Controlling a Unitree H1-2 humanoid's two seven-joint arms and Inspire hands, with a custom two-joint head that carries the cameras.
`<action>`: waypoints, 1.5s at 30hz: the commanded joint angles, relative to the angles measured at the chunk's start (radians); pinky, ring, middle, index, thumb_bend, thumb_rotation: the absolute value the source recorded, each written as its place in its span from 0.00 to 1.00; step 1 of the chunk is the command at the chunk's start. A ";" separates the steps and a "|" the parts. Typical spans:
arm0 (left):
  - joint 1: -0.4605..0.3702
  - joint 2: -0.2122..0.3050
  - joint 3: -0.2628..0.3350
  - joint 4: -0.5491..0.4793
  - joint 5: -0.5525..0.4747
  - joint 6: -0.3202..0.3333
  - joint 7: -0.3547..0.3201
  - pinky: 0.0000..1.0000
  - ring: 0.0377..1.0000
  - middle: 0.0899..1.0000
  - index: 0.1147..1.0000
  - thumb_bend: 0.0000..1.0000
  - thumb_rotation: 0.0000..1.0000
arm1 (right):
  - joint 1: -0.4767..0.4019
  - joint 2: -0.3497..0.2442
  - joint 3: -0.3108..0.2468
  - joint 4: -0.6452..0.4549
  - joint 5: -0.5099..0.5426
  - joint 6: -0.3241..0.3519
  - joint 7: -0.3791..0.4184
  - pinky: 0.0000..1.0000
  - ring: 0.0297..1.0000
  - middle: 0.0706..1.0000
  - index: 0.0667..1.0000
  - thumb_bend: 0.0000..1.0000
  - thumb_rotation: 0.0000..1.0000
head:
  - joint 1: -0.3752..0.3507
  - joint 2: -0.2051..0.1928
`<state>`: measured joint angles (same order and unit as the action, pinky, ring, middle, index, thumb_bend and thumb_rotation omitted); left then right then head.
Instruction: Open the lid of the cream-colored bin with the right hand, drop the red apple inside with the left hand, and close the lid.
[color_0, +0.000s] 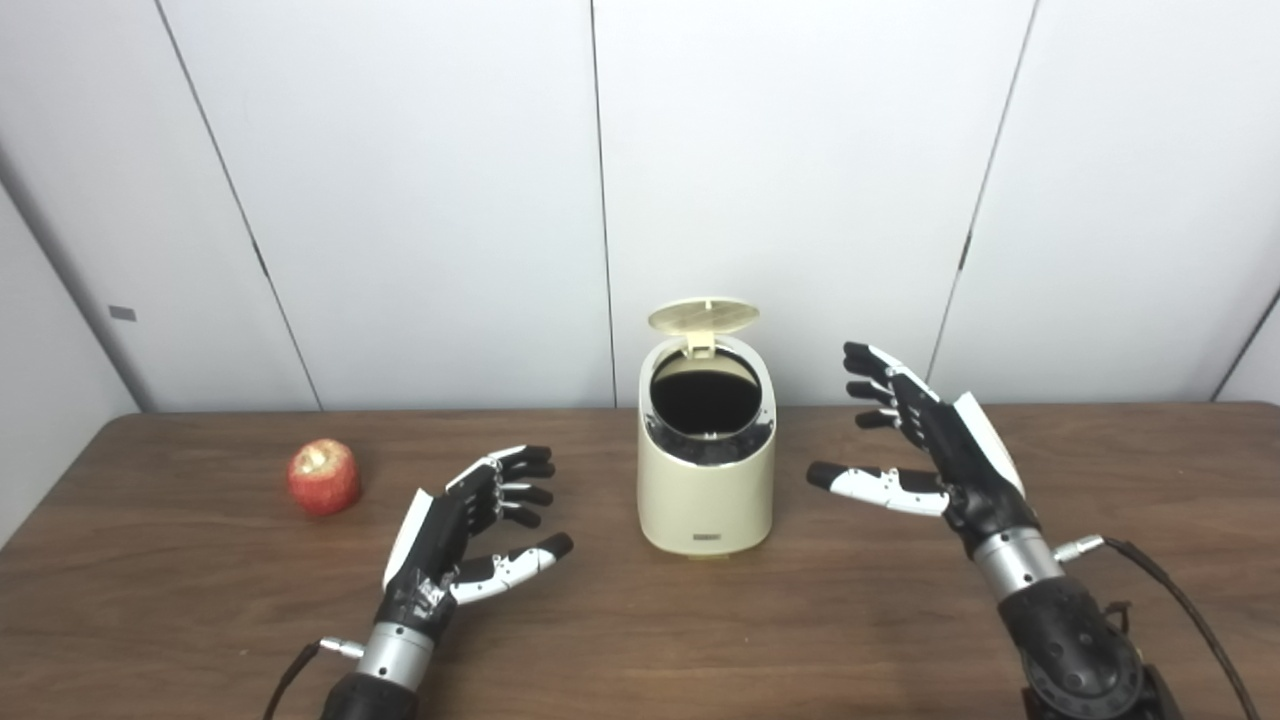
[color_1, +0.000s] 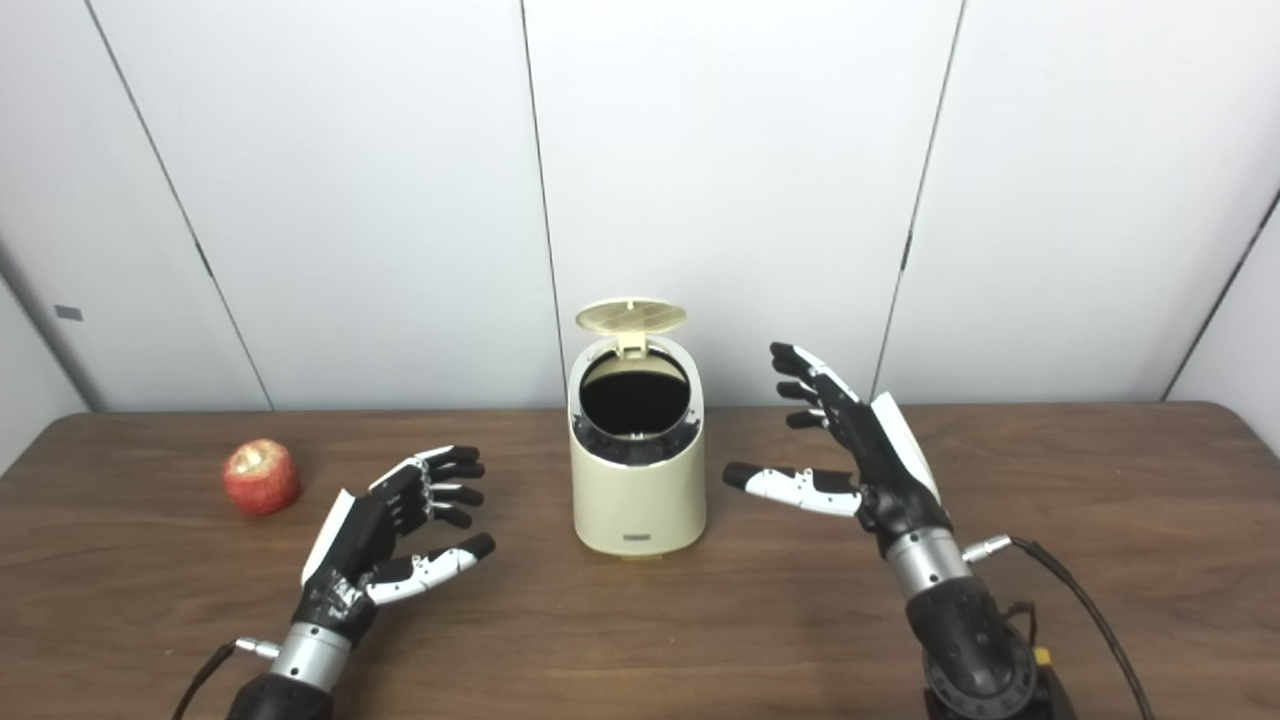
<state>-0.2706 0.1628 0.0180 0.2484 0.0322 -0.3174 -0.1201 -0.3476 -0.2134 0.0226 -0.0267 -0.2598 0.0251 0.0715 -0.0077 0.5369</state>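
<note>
The cream-colored bin (color_0: 706, 500) stands mid-table with its round lid (color_0: 703, 315) tipped up at the back, showing a dark empty opening. A red apple (color_0: 324, 477) rests on the table at the far left. My left hand (color_0: 470, 525) hovers open between apple and bin, fingers spread, holding nothing. To the right of the bin, my right hand (color_0: 925, 440) is raised and open, fingers pointing toward the bin, a short gap away from it.
The brown wooden table (color_0: 200, 620) runs the full width, backed by white wall panels (color_0: 400, 200). A black cable (color_0: 1180, 600) trails from the right wrist, another from the left wrist.
</note>
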 joint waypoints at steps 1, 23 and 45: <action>-0.041 0.011 0.007 -0.034 -0.005 -0.026 0.010 0.59 0.65 0.72 0.75 0.66 0.06 | -0.010 -0.012 -0.008 -0.026 0.002 -0.042 -0.019 0.73 0.83 0.86 0.89 0.80 0.41 | -0.001 0.001; -0.056 -0.006 0.199 -0.137 0.336 -0.025 0.449 0.64 0.79 0.80 0.79 0.69 0.14 | 0.056 -0.037 -0.034 -0.044 0.052 -0.010 0.005 0.79 0.86 0.90 0.92 0.71 0.13 | 0.337 -0.126; -0.161 0.216 0.172 -0.010 0.390 0.195 0.425 0.69 0.89 0.90 0.91 0.85 0.19 | 0.068 -0.046 -0.024 -0.082 0.062 0.012 0.029 0.59 0.78 0.85 0.87 0.74 0.27 | 0.365 -0.122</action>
<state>-0.3842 0.3452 0.1933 0.2439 0.4292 -0.1375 0.3143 -0.2552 -0.2456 0.0032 -0.0681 -0.2031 0.0448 0.1006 0.3559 0.4142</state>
